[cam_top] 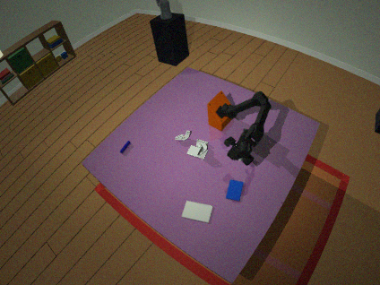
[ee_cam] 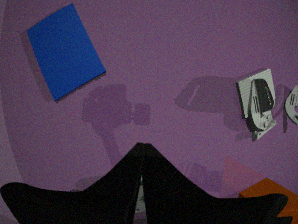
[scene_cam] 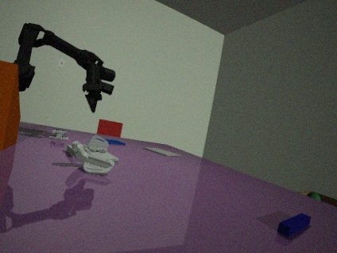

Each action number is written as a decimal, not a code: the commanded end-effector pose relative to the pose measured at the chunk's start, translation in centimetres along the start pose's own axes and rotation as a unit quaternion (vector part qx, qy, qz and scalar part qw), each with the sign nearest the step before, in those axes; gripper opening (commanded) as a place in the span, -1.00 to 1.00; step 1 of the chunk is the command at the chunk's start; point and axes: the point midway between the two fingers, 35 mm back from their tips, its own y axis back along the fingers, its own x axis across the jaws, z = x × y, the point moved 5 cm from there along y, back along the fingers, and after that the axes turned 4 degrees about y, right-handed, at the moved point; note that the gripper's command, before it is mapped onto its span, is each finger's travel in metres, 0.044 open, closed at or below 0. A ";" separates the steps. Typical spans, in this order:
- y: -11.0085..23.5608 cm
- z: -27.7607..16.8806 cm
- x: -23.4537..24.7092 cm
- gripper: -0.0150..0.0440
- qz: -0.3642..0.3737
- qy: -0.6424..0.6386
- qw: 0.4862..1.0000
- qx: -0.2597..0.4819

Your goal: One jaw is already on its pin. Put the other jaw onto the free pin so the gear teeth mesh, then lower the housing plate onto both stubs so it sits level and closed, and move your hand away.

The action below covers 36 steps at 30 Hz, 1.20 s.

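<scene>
The white base carries one pale jaw, which rises above it. The other jaw lies loose on the mat beside the base; its edge shows at the right of the wrist view. The white housing plate lies apart on the mat on the arm's side; the arm hides most of it in the top view, and the fingers cover most of it in the wrist view. My gripper is shut and empty, pointing down above the mat. The pins cannot be made out.
An orange block stands beside the arm. A blue slab and a pale slab lie toward the front. A dark blue bar lies far from the arm, on the purple mat.
</scene>
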 end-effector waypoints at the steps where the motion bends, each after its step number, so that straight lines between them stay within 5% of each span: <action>1: -1.1 1.6 -2.3 -0.49 -0.021 -0.051 0.998 0.001; 21: -4.1 5.9 -14.3 -0.49 -0.096 -0.285 0.954 0.008; 36: -5.7 5.8 -23.2 -0.49 -0.107 -0.476 0.872 0.030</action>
